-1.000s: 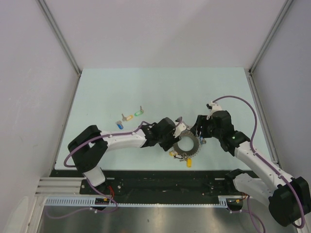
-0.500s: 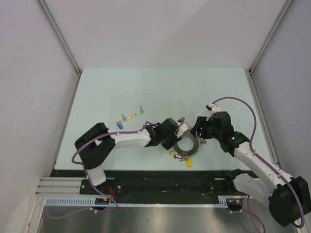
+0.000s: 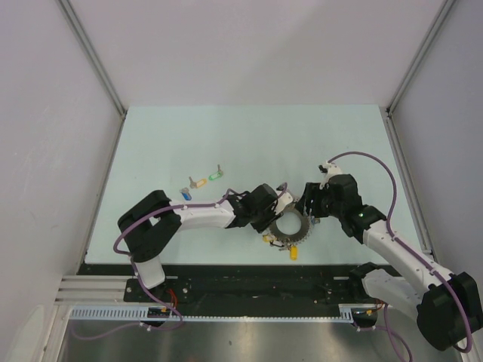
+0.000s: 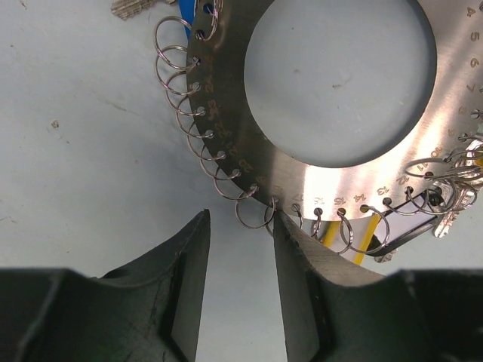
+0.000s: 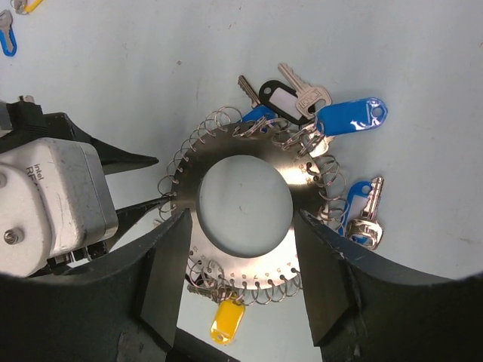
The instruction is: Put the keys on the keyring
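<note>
Three loose keys lie left of centre on the table: blue tag [image 3: 186,194], orange tag [image 3: 200,182], green tag [image 3: 215,175]. The keyring [image 3: 289,225] is a flat grey metal ring fringed with small split rings. My left gripper [image 3: 278,202] sits at its left rim. In the left wrist view the left gripper [image 4: 240,222] is open, one fingertip [image 4: 281,226] touching the keyring [image 4: 226,121] and a split ring [image 4: 253,212] just ahead of the gap. My right gripper [image 5: 241,264] is part open above the keyring [image 5: 241,142], a finger on each side.
Keys hanging on the ring carry a yellow tag [image 5: 226,320], blue tags [image 5: 347,117] and a black tag [image 5: 275,96]. The loose blue key [image 5: 6,38] shows at the right wrist view's top left. White walls enclose the table [image 3: 249,136]; a metal rail [image 3: 226,313] runs along the near edge.
The left arm's elbow has swung right and forward, the left jaws have narrowed and sit closer to the ring's rim. The right arm and the loose keys have not moved.
</note>
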